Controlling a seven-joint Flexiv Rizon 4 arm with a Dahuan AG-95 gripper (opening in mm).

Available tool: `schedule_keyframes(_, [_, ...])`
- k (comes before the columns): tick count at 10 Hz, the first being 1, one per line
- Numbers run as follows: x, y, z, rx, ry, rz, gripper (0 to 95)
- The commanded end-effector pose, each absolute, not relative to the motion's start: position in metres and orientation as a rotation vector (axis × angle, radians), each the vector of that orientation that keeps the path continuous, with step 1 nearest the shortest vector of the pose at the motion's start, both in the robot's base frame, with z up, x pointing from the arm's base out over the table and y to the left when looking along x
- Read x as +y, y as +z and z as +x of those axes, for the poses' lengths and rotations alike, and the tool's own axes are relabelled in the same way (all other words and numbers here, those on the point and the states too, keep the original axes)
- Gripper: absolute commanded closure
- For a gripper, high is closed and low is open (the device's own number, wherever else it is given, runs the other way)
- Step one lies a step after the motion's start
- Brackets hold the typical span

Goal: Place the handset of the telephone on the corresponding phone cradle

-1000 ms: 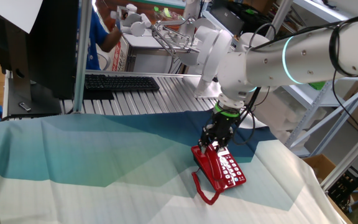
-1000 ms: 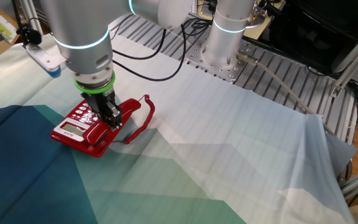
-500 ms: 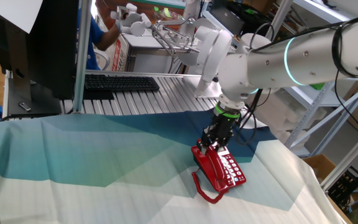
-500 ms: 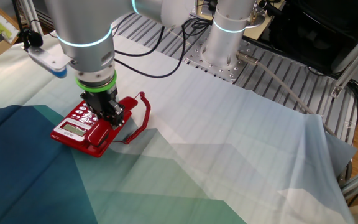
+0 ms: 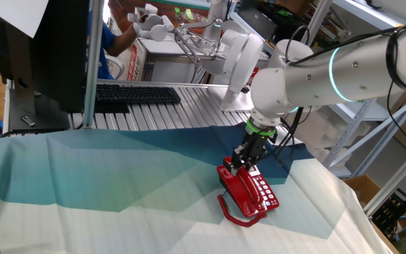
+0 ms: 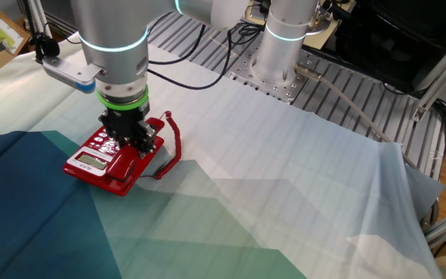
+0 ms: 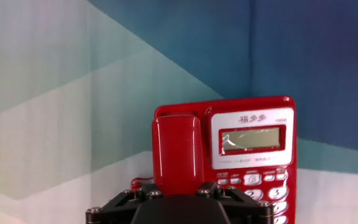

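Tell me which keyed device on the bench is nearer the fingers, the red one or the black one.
The red telephone, directly beneath the gripper on the cloth. The black keyboard sits far back beside the monitor.

- Your counter [image 6: 339, 97] is ribbed metal, and most of it sits under a big cloth [image 5: 104, 176] in blue, teal and pale white patches, with creases you can see.
- Lying right on that cloth you've got the red telephone [image 6: 103, 161], with its coiled cord [image 6: 170, 151] spilling onto the fabric just beside it.
- On the bare ribbed part past the cloth's edge there's a black keyboard [image 5: 136, 94].
- The arm's round base [image 6: 279, 48] is planted on the bare metal too.
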State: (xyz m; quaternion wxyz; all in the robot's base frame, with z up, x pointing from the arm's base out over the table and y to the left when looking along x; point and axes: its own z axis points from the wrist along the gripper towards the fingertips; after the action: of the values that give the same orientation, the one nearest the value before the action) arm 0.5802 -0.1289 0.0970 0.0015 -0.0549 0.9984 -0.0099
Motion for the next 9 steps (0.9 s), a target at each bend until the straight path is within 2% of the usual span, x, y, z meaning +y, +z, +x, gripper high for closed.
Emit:
schedule_keyframes(1, [-0.138,0.091,0.574,3.124,0.001,-0.143,95.0])
schedule_keyframes(3, [-0.136,0.087,0.571,3.127,0.049,-0.044,95.0])
schedule_keyframes(9, [-0.126,0.085,0.587,3.12,0.024,-0.026,95.0])
